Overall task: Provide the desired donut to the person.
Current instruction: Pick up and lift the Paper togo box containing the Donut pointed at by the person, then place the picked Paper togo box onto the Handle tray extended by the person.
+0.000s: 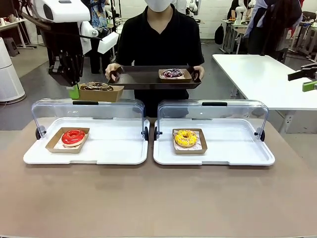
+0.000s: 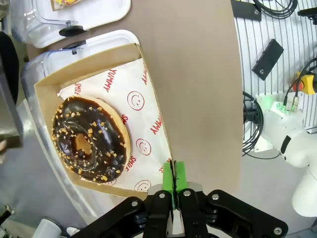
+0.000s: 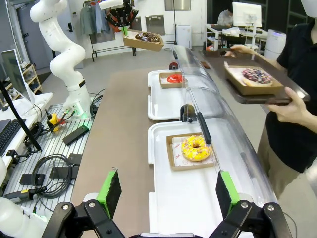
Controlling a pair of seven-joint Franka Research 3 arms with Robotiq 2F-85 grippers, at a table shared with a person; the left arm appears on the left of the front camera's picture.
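carrying the chocolate donut (image 1: 96, 86) in its cardboard tray (image 1: 100, 93), the left gripper (image 1: 73, 91) is clamped together on the tray's near-left rim and holds it in the air above the far edge of the desk (image 1: 158, 198), just beside the left end of the black serving tray (image 1: 148, 79) that the person (image 1: 159, 39) holds out in both hands. the left wrist view shows the green pads (image 2: 179, 174) pinching the cardboard edge, with the donut lying flat on printed paper (image 2: 143, 114). a purple-glazed donut (image 1: 173, 73) in its own cardboard already sits on the right part of the serving tray. the right gripper (image 3: 167, 191) hangs with its fingers wide apart and nothing between them, high up at the right end of the desk. a red donut (image 1: 73, 137) and a yellow donut (image 1: 185, 138) rest in the 2 white display trays under raised clear lids.

the step in hand looks like the handover. the next move probably calls for easing the cardboard tray right onto the bare left part of the serving tray, level, then letting go.
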